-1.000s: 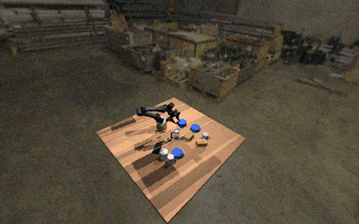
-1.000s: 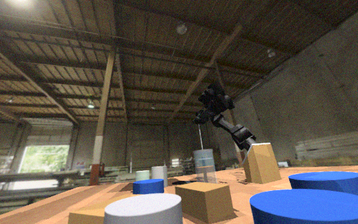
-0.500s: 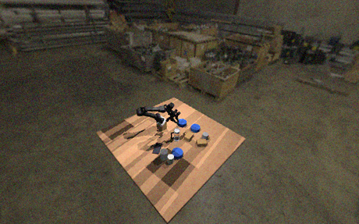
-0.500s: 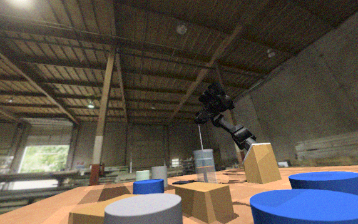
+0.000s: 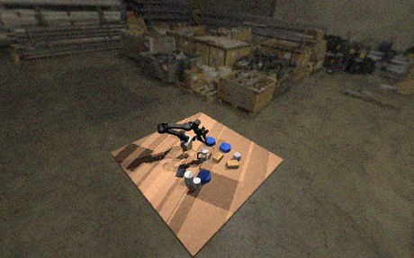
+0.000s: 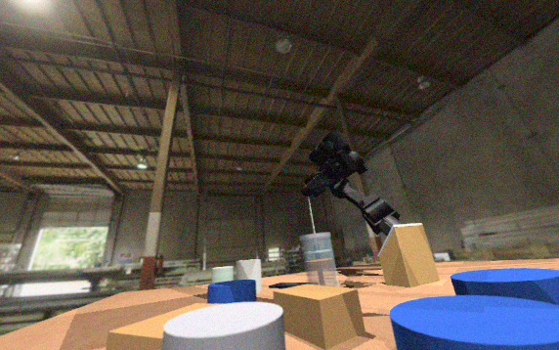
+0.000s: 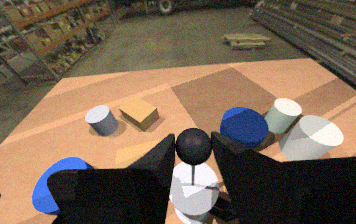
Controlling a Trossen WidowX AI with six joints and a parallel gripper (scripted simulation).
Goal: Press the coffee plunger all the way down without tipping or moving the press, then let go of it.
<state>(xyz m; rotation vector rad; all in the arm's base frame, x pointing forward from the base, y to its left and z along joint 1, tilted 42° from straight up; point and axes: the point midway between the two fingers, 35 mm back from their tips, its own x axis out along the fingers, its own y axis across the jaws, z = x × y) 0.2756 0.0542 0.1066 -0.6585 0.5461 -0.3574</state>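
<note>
The coffee press stands upright on the table, a clear glass with a pale lid. In the wrist view its dark handle points to the lower right. The plunger's thin rod stands well out above the lid, so the plunger is up. My gripper is above the press, shut on the round black plunger knob, with one fingertip on each side of it. The fingers hide the knob in the exterior view.
Blue discs, wooden blocks and a grey cylinder stand around. Two pale cylinders are near one disc. A taller tan block stands near the arm. A dark flat object lies beside the pale cylinders.
</note>
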